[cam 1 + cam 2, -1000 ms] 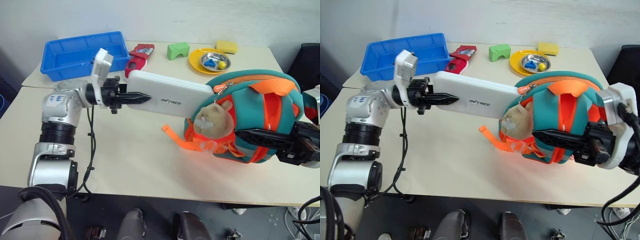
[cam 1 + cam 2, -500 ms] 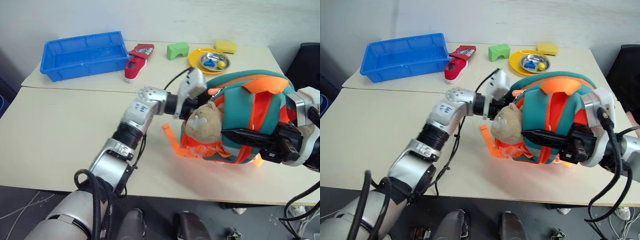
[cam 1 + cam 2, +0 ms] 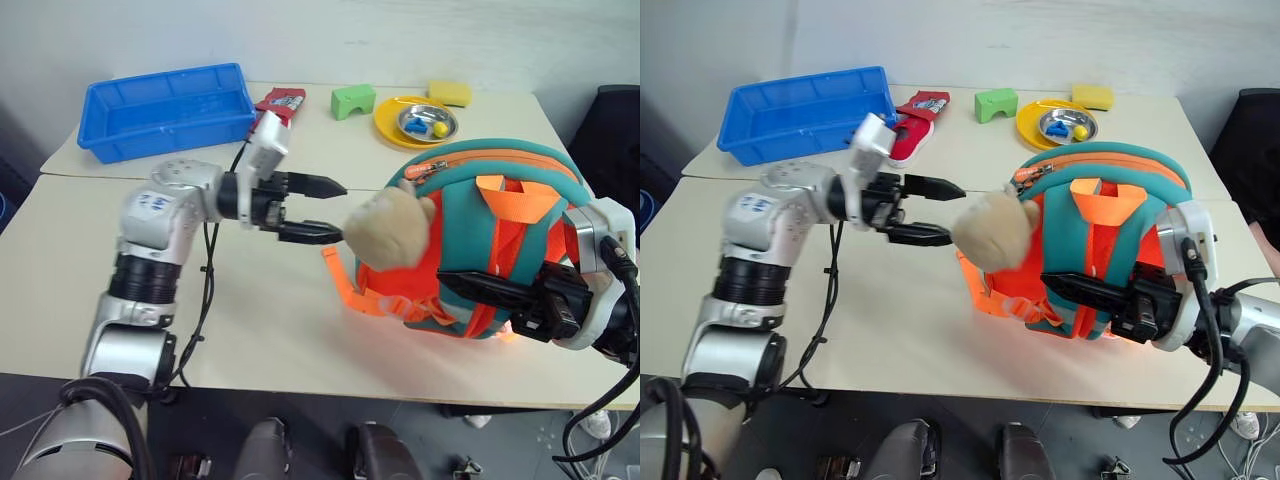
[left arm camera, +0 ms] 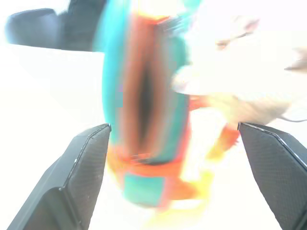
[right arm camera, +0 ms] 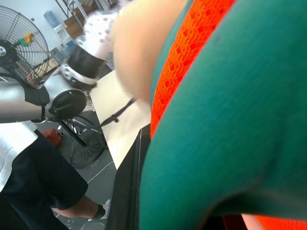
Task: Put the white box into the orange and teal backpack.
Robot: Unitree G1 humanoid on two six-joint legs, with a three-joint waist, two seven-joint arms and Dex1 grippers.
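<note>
The orange and teal backpack (image 3: 480,235) stands upright on the table at the right, with its zip band on top and a tan plush bear (image 3: 385,228) hanging on its left side. My right gripper (image 3: 450,284) is shut on the backpack's teal shoulder strap, its black fingers lying across it. Just left of the bear, my left gripper (image 3: 338,210) is open and empty, pointing at the backpack. In the left wrist view the backpack's dark opening (image 4: 144,96) lies between my fingers (image 4: 81,182). The white box is hidden.
At the back of the table stand a blue bin (image 3: 165,105), a red shoe (image 3: 278,100), a green block (image 3: 354,100), a yellow plate (image 3: 392,125) with a metal bowl, and a yellow sponge (image 3: 450,92). A fan (image 5: 19,45) and a person's leg (image 5: 38,187) are off the table.
The left gripper carried the white box to the backpack's opening, let go and drew back to the left, now open. The box no longer shows. The right gripper kept its hold.
</note>
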